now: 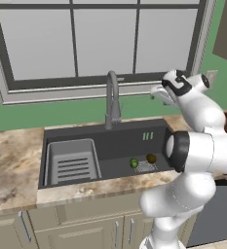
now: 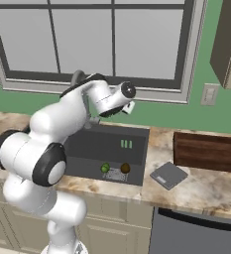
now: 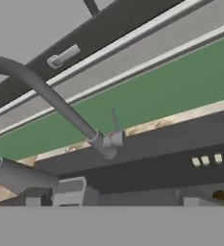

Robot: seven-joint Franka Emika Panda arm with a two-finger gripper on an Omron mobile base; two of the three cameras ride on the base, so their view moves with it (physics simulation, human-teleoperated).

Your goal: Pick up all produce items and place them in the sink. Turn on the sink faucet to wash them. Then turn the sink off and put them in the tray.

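Green wall and a big window back a marbled bench holding the dark grey rectangular sink (image 1: 120, 141). The bright green round produce item (image 1: 133, 163) and dark brown one (image 1: 151, 158) lie by its drain, centre-right. The gripper (image 1: 160, 93), jaws apart and empty, hovers upper right of the tall grey gooseneck faucet (image 1: 112, 99). Judgement: approach the thin lever (image 3: 115, 120) squarely and nudge it gently.

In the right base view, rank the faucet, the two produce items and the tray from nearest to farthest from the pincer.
1. Faucet, just behind the arm, left of the pincer.
2. Green item and brown item, below in the sink; too close to call.
3. Tray, far right on the counter.
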